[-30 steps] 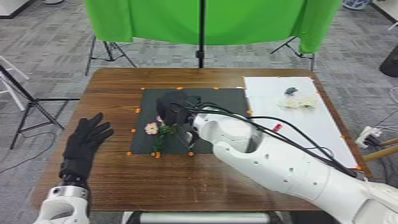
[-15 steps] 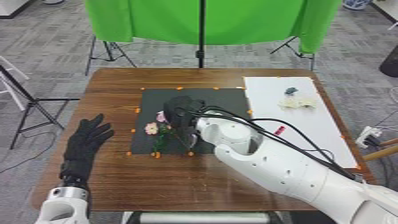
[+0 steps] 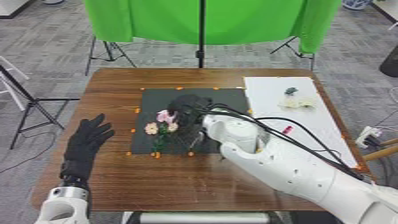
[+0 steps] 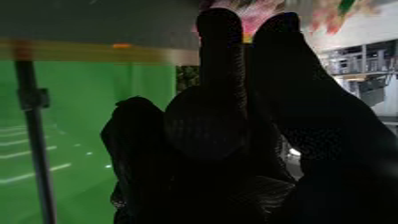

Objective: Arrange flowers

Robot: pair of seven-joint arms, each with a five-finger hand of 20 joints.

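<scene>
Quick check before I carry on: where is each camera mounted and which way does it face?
Head view: on the robot's head, looking forward and down at the table; both white arms, the left robot hand and the right robot hand show.
Right wrist view: on the right wrist, looking along that gloved hand toward pink flowers.
Shared: right robot hand, pink flowers, green cloth.

A green cloth (image 3: 147, 20) hangs beyond the far edge of the table (image 3: 133, 187), with a thin black pole (image 3: 201, 54) upright in front of it. Past the left edge, a black tripod (image 3: 33, 103) stands on gray carpet (image 3: 53, 55); a dark object (image 3: 389, 65) sits beyond the right edge.
</scene>
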